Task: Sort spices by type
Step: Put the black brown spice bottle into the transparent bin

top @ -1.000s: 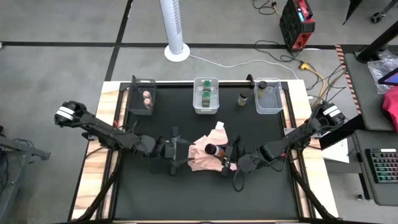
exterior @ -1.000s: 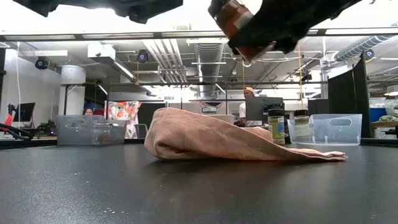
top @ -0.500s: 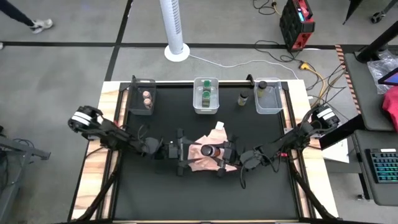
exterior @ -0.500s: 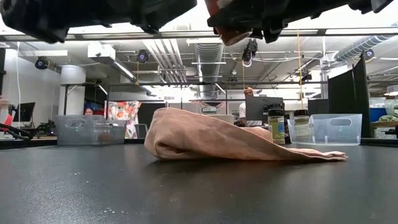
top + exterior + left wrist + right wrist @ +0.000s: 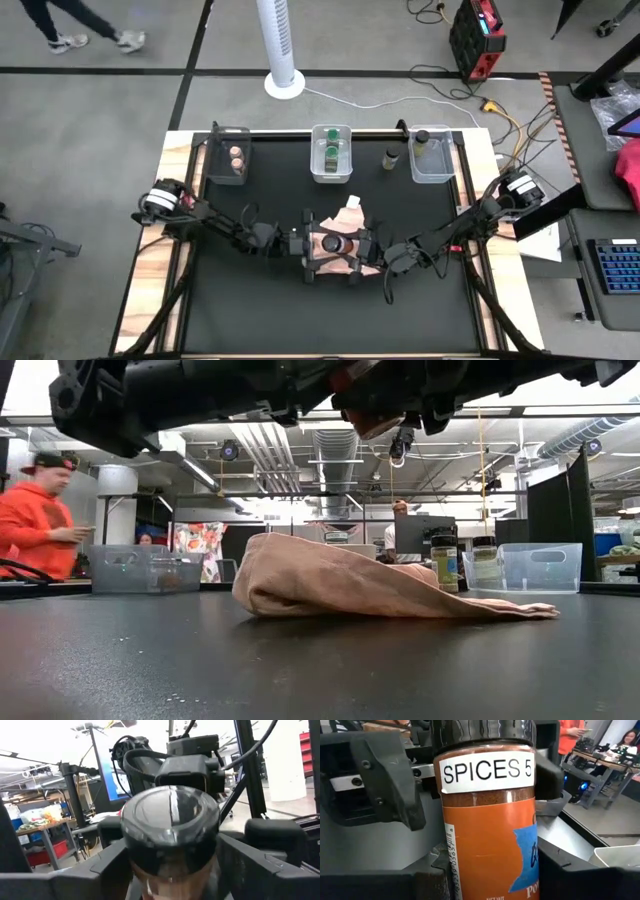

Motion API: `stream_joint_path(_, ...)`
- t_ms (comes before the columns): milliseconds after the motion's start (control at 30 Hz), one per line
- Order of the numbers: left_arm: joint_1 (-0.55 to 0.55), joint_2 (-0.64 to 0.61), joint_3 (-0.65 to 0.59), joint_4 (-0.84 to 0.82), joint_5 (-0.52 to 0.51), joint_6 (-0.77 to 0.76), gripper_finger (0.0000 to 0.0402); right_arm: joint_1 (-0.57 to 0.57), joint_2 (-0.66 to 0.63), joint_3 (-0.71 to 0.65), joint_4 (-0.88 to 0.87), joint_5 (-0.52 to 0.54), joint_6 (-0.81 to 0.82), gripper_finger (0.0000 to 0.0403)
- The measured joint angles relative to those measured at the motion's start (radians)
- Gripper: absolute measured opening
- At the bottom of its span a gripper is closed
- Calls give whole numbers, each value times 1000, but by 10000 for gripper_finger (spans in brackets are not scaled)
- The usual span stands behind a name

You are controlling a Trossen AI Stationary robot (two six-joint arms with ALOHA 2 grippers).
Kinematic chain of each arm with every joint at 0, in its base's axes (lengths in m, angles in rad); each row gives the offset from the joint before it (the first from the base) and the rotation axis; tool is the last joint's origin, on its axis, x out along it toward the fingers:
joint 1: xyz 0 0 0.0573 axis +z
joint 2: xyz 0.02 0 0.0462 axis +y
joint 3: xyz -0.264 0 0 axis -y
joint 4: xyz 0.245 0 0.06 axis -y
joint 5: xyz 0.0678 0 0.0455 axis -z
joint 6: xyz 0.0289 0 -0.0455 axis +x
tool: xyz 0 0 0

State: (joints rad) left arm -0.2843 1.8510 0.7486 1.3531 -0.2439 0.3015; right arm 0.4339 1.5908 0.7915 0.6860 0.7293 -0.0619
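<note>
Held jar: a spice jar [image 5: 337,243] with a dark lid and orange-brown powder, up in the air over the pink cloth [image 5: 352,262] at the middle of the worktop [image 5: 400,310]. Its white label reads "SPICES 5" [image 5: 487,770].
Right hand: [image 5: 362,245] pinching the jar's body; in the right wrist view a finger [image 5: 580,875] sits against each side of the jar.
Left hand: [image 5: 316,246] facing the right one from the other side, spread, with its fingers [image 5: 107,865] on either side of the jar's lid [image 5: 170,820]. Whether they touch the lid I cannot tell.
Cloth: crumpled in a low mound, lying flat on the worktop below both hands.
Left bin: [image 5: 230,155] at the far edge, holding two jars with tan-pink lids [image 5: 237,158].
Middle bin: [image 5: 332,153] at the far edge, holding jars with green lids [image 5: 331,153].
Right bin: [image 5: 433,153] at the far edge, with a dark-lidded jar [image 5: 421,137] in its far corner.
Loose jar: [image 5: 390,158] upright on the worktop between the middle and right bins.
Room: a person in an orange top [image 5: 35,520] stands behind the worktop in the low view; a white tower fan [image 5: 280,45] is on the floor beyond it.
</note>
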Motion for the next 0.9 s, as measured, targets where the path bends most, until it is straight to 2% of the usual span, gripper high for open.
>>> stream_joint_path(233,8,5,4,19,37,-30,252,0,16,-1,0,3,12,157)
stream_joint_path(900,8,5,5,14,52,-41,252,0,17,-1,-1,3,10,157)
